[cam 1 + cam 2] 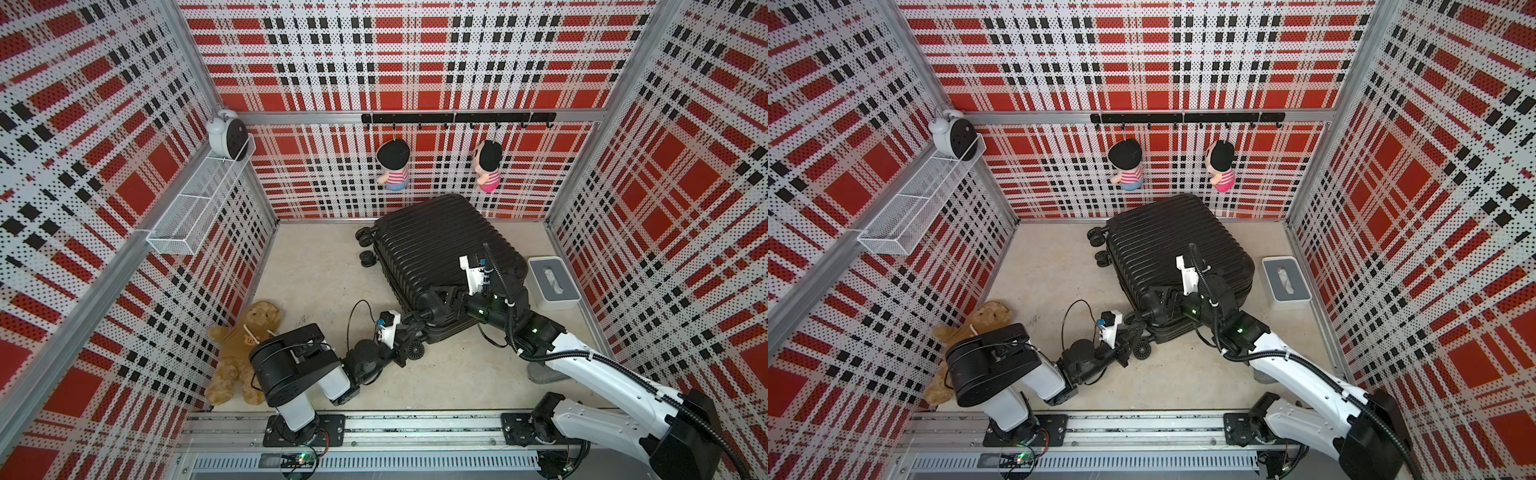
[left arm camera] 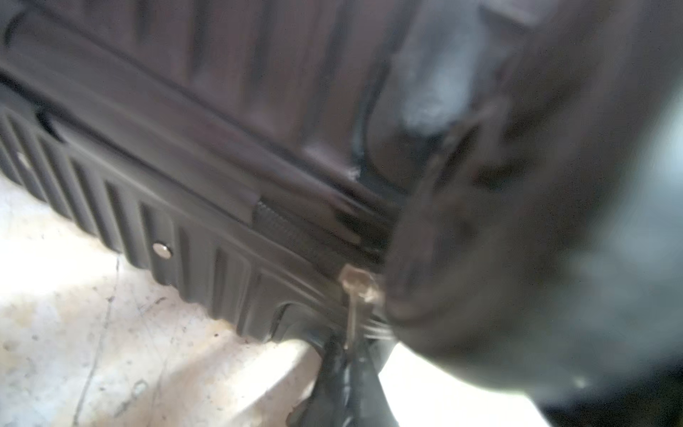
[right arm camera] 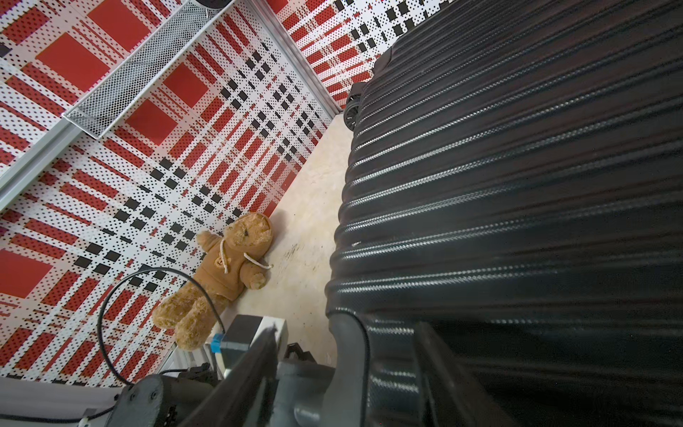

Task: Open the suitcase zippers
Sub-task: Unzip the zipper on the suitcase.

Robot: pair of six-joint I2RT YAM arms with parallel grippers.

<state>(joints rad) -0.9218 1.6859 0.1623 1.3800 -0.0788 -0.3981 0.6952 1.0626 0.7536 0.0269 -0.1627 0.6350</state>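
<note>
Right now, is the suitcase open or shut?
Shut: in a top view the suitcase lies flat, both halves together along the seam.

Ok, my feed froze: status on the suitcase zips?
Left gripper shut at the zip pull, grip unclear. Right gripper open on the suitcase. Nothing blocking the zip.

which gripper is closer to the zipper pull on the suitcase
Left. The left gripper is shut right beside the zipper pull, low on the suitcase side seam. The right gripper is higher, at the case's upper near corner, away from the pull.

Plaid perforated walls (image 1: 415, 62) enclose a pale floor (image 1: 316, 270), with a white mesh shelf (image 1: 195, 208).
</note>
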